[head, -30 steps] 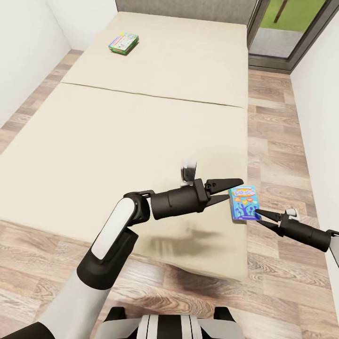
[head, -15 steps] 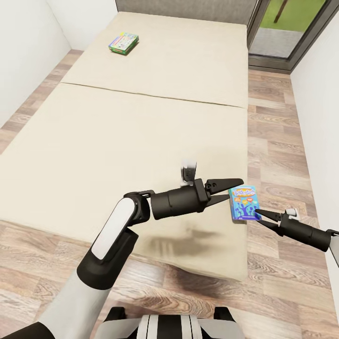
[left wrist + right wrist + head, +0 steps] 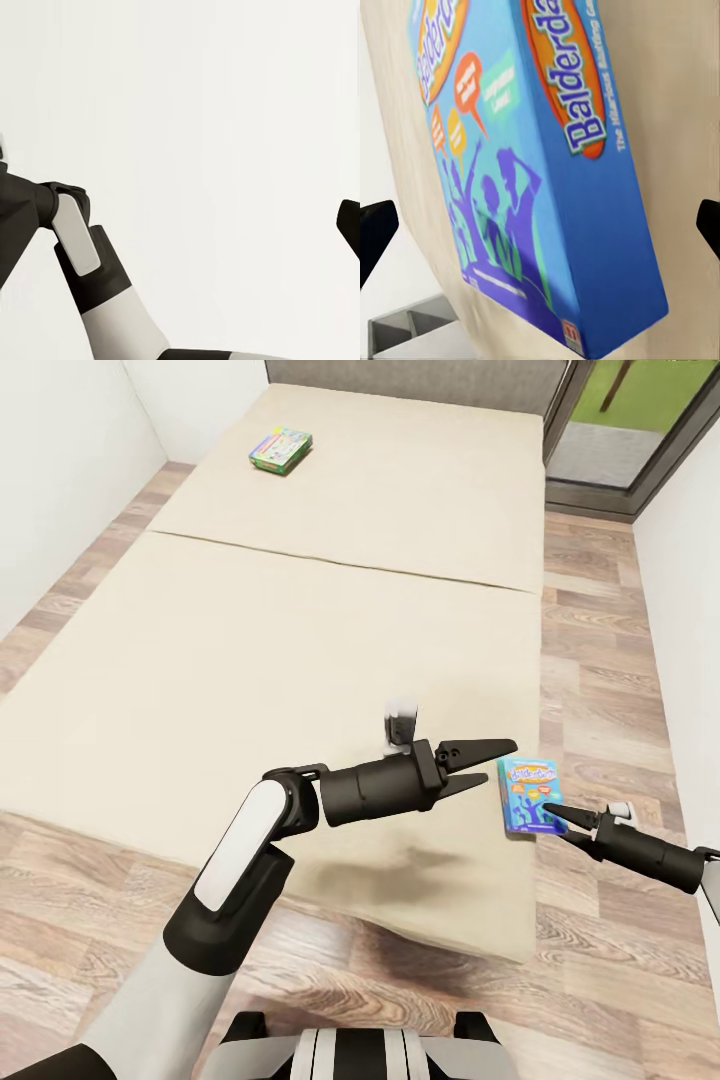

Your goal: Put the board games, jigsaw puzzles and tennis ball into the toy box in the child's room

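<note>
- Camera view has shifted since a moment ago; both arms sit as before.
- Right gripper [image 3: 556, 823] spread wide, tips at the blue game box [image 3: 530, 796] on the bed [image 3: 250, 660] corner, not clamped.
- Left gripper [image 3: 490, 762] open, empty.
- Second game box [image 3: 279, 449] lies far up the bed.

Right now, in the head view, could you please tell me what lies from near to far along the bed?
Left hand and right hand, then the blue game box at the bed's near right edge, then the mattress seam, then the green game box near the headboard.
</note>
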### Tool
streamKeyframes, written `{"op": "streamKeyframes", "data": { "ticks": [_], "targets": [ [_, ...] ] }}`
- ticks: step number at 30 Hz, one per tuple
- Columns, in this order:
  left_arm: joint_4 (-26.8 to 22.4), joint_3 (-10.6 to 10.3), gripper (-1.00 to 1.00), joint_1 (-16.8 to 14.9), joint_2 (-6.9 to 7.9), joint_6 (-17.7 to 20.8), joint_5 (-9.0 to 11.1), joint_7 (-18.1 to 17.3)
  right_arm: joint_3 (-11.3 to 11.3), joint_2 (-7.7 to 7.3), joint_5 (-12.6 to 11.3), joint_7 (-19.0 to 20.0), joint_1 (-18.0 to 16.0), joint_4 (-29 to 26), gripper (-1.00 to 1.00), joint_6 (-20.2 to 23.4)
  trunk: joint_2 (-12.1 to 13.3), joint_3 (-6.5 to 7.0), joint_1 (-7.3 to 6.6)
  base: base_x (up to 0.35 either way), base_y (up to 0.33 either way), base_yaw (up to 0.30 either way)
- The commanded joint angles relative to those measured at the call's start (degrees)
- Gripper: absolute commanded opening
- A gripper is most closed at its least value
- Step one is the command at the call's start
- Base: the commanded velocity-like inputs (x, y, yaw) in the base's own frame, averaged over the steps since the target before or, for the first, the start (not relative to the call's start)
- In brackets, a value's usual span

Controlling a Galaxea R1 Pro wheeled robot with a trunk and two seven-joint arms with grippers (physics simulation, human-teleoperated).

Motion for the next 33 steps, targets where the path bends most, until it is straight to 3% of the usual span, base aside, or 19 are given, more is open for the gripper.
{"op": "streamKeyframes", "data": {
  "ticks": [1, 31, 32, 33],
  "targets": [
    [-0.02, 0.02, 1.0, -0.03, -0.03, 0.14, 0.61, 0.57, -0.07, 0.01, 0.2, 0.31, -0.02, 0.01, 1.0, 0.19, -0.01, -0.03, 0.0, 0.0, 0.0, 0.121],
    [-0.02, -0.03, 1.0, -0.03, -0.03, 0.14, 0.59, 0.58, -0.11, 0.05, 0.17, 0.39, -0.01, -0.07, 1.0, 0.19, -0.01, -0.03, 0.0, 0.0, 0.0, 0.027],
    [-0.02, -0.04, 1.0, -0.03, -0.03, 0.14, 0.6, 0.58, -0.11, 0.03, 0.18, 0.39, -0.01, -0.07, -1.0, 0.19, -0.01, -0.03, 0.0, 0.0, 0.0, 0.001],
    [-0.02, -0.03, 1.0, -0.03, -0.03, 0.14, 0.6, 0.58, -0.1, 0.04, 0.18, 0.39, 0.01, -0.07, -1.0, 0.19, -0.01, -0.03, 0.0, 0.0, 0.0, 0.001]
  ]
}}
